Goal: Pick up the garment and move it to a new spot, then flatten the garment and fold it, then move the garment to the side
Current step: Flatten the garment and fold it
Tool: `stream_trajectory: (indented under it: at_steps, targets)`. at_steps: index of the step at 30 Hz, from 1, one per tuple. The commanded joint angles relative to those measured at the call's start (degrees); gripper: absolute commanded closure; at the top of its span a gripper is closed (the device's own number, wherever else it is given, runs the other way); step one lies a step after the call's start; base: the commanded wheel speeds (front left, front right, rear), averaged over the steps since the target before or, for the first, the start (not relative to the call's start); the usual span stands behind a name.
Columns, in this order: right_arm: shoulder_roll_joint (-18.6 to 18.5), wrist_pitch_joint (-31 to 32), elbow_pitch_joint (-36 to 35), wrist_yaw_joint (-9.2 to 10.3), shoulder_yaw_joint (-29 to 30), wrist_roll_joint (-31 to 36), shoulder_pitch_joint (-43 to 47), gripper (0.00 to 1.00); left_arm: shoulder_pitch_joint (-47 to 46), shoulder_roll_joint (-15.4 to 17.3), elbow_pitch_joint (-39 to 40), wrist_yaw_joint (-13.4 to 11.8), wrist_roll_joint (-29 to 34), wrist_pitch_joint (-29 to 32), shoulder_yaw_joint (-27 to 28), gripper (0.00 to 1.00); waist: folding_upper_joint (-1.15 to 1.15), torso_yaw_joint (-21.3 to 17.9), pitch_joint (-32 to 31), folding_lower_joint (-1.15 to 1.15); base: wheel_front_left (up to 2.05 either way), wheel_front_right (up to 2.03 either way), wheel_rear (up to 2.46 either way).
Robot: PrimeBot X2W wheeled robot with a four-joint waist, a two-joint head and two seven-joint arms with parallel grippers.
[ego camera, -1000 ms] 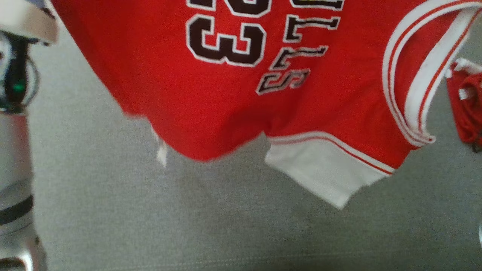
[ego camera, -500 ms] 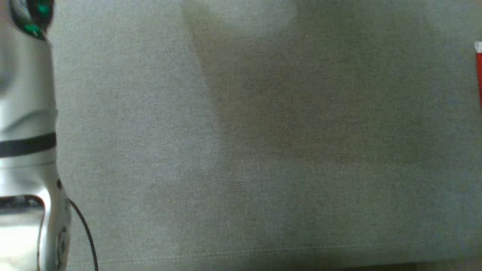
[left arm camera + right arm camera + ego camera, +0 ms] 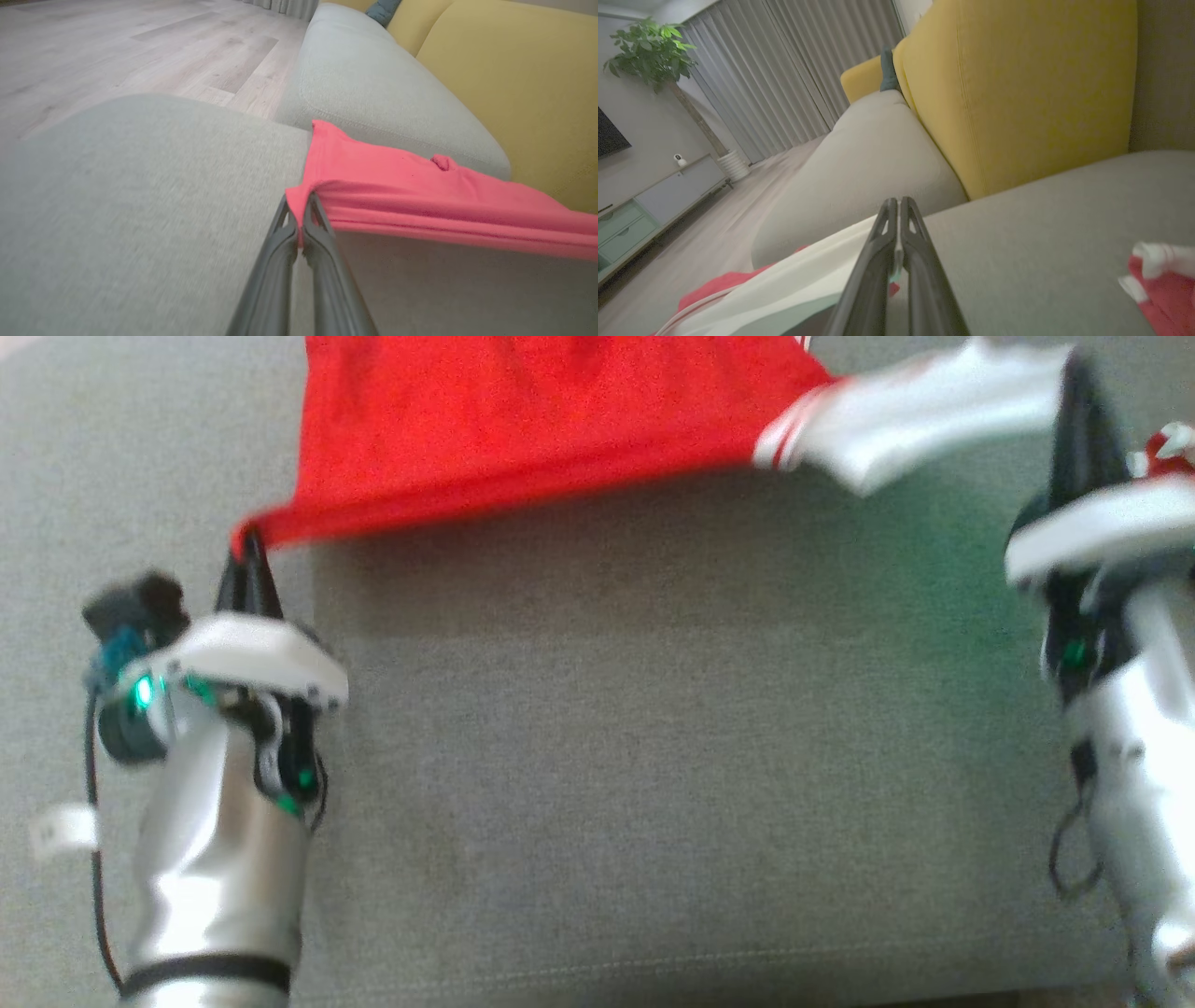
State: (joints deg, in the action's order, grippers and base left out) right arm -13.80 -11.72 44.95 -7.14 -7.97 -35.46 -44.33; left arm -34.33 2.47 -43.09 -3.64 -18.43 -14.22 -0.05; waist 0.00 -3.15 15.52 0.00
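Note:
The garment (image 3: 523,420) is a red jersey with white trim, stretched taut above the grey sofa seat at the top of the head view. My left gripper (image 3: 246,543) is shut on its red corner at the left; the left wrist view shows that gripper (image 3: 300,207) with fingers pinched on the red fabric (image 3: 420,186). My right gripper (image 3: 1075,378) is shut on the white band (image 3: 924,406) at the right. Seen from the right wrist, that gripper (image 3: 896,212) has both fingers closed on the white cloth (image 3: 794,289).
The grey sofa seat (image 3: 653,756) spreads below the garment, its front seam (image 3: 653,966) near the bottom. A second red and white cloth (image 3: 1162,448) lies at the far right, by my right gripper. Yellow back cushions (image 3: 1017,93) stand behind; wooden floor (image 3: 117,46) lies beyond.
The head camera has shifted, from the hanging jersey to bare cushion to this view. Both grippers now show, with the garment pulled out wide and low between them.

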Motion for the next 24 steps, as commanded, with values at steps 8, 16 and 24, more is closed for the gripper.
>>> stream_trajectory:
  at_steps: [8,16,24]
  targets:
    - [-3.0,1.6,-7.3,-0.35,-5.4,-8.3,18.8,1.00,12.2,0.7,6.7,-1.6,1.4,-0.8,3.5,1.00,0.00,0.2,-6.4,0.00,0.00,0.00,0.00]
    - [-1.7,3.6,-10.7,-0.35,-6.7,-10.8,30.5,1.00,22.4,0.4,9.5,-2.5,-2.2,-0.8,1.1,1.00,0.00,0.2,-11.1,0.00,0.00,0.00,0.00]
    - [-3.4,8.5,-16.3,-0.35,-3.8,-11.5,38.9,1.00,31.9,0.4,15.3,-4.9,-1.3,-0.8,-2.7,1.00,0.00,0.2,-13.6,0.00,0.00,0.00,0.00]
